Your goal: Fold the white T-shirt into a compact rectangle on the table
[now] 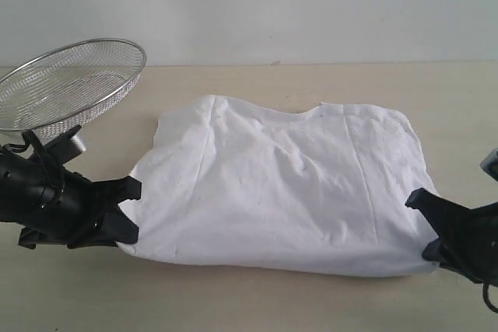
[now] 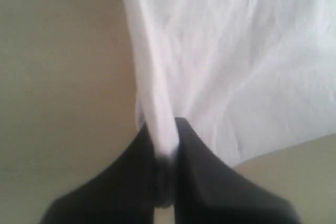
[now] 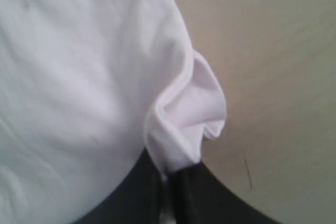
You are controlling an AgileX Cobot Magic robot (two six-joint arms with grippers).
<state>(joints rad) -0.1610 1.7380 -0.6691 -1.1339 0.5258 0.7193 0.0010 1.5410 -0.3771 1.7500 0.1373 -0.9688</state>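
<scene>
Progress looks roughly midway, by my reading: the white T-shirt lies flat near the middle of the table, its lettering out of sight. Both sides appear to be turned inward, since long creases run from the collar edge toward the near hem and no sleeve sticks out. That leaves a broad, nearly square panel, not yet a compact rectangle. The left gripper sits at the near left corner of the cloth with its jaws pressed together on a thin ridge of fabric, which the left wrist view shows rising between the black fingers. The right gripper is at the near right corner, its jaws likewise clamped on a bunched fold of the hem. With both near corners pinched, the step in hand seems to be a pull, drawing the whole flat shirt toward me. After that, one more fold or some smoothing may be needed. A wire-mesh basket stands beyond the left arm, apart from the shirt.
</scene>
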